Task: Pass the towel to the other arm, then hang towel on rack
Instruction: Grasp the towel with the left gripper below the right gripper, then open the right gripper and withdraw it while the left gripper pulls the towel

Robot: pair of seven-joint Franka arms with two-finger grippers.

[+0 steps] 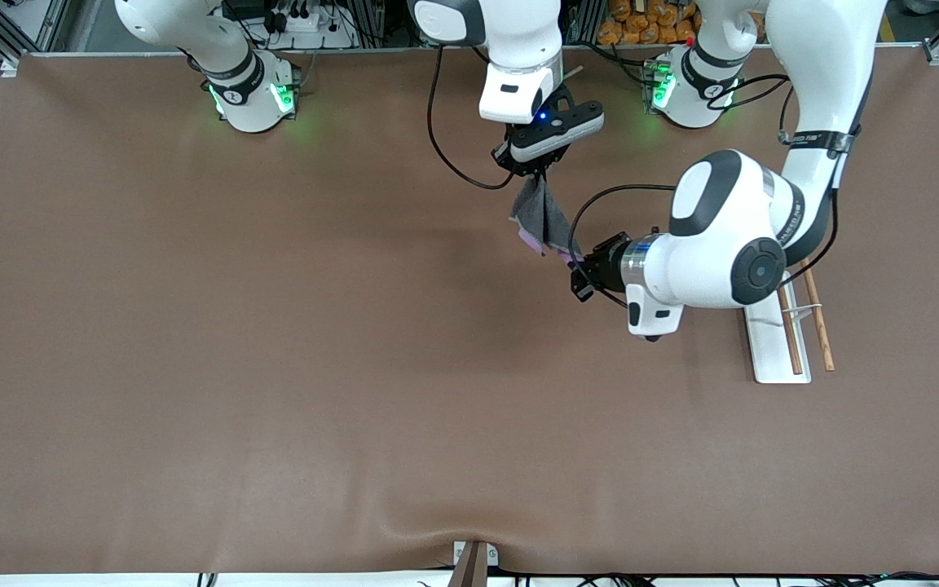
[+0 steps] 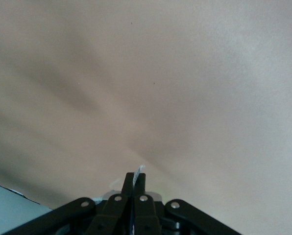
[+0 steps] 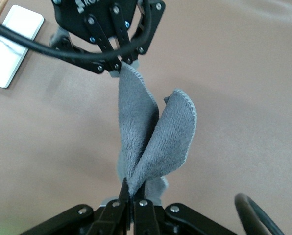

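The dark grey towel hangs in the air between both grippers, with a strip of its purple face showing at the lower edge. My right gripper is shut on its upper corner; in the right wrist view the towel rises folded from my right gripper. My left gripper is shut on the lower corner and shows in the right wrist view. In the left wrist view my left gripper pinches a pale towel edge. The rack lies under the left arm's elbow, partly hidden.
The rack's white base also shows in the right wrist view. A black cable loops from the left wrist close to the towel. The brown table cover stretches toward the right arm's end.
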